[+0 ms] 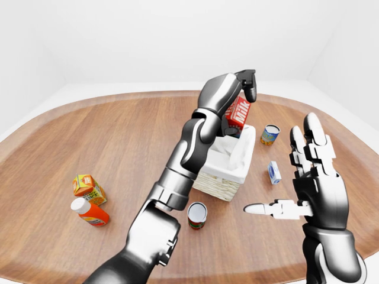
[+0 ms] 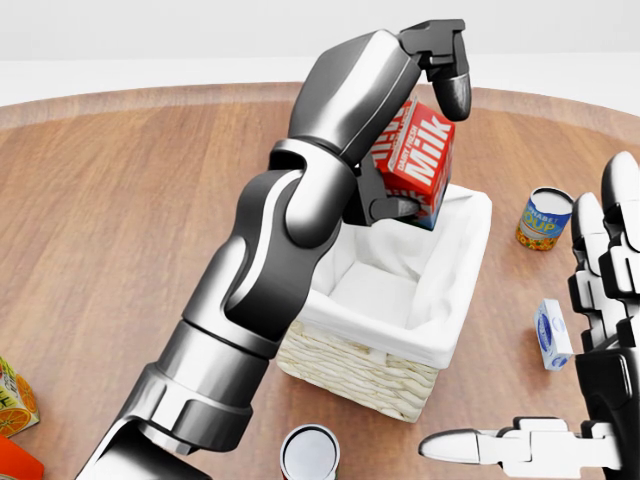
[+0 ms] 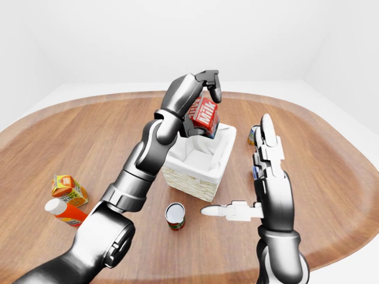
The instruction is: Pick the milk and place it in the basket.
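A red milk carton [image 2: 418,160] with white lettering hangs tilted above the top right part of the basket [image 2: 375,370], a wicker box with a white cloth lining. My left hand [image 2: 420,130] is shut on the carton, one finger over its top and the thumb under it. The carton's lower corner sits about level with the basket's far rim. My right hand [image 2: 560,400] stands open at the lower right of the head view, fingers spread, holding nothing.
On the wooden table [image 2: 120,200]: a soup can [image 2: 543,218] and a small blue-white carton [image 2: 552,334] right of the basket, an open can [image 2: 310,452] below it. At the left lie an orange juice carton [image 1: 87,187] and an orange bottle [image 1: 89,212].
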